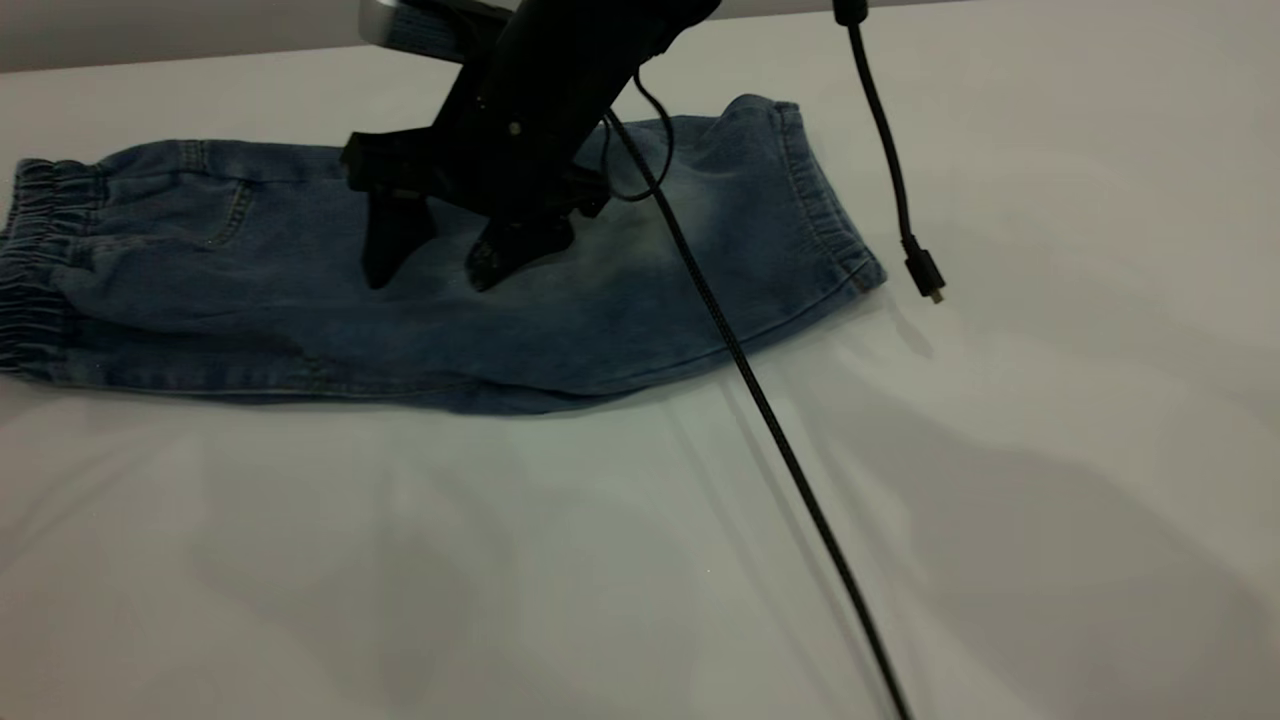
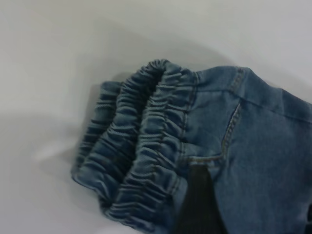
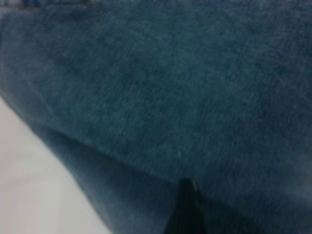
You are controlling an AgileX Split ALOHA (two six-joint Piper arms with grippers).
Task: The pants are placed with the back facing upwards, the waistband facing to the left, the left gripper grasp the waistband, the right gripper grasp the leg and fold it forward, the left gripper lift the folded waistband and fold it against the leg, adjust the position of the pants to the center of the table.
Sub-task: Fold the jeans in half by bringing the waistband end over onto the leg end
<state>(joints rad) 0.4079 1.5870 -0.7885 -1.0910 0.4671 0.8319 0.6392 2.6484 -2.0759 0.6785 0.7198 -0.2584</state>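
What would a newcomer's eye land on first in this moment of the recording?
First, the blue denim pants folded lengthwise on the pale table, gathered waistband at the exterior view's left edge. Next, a black end effector poised over the middle of the pants with its fingers spread, tips at the fabric; which arm it belongs to is unclear. A black cable crosses the leg diagonally, and a second one dangles with a loose plug to the right.

A black gripper (image 1: 435, 265) and its arm cover part of the folded blue washed-denim pants (image 1: 250, 290); the gathered dark-blue elastic waistband (image 1: 35, 270) runs off the exterior view's left edge; the right wrist view is blurred denim; in its own wrist view the left gripper shows only as one dark fingertip (image 2: 197, 204).
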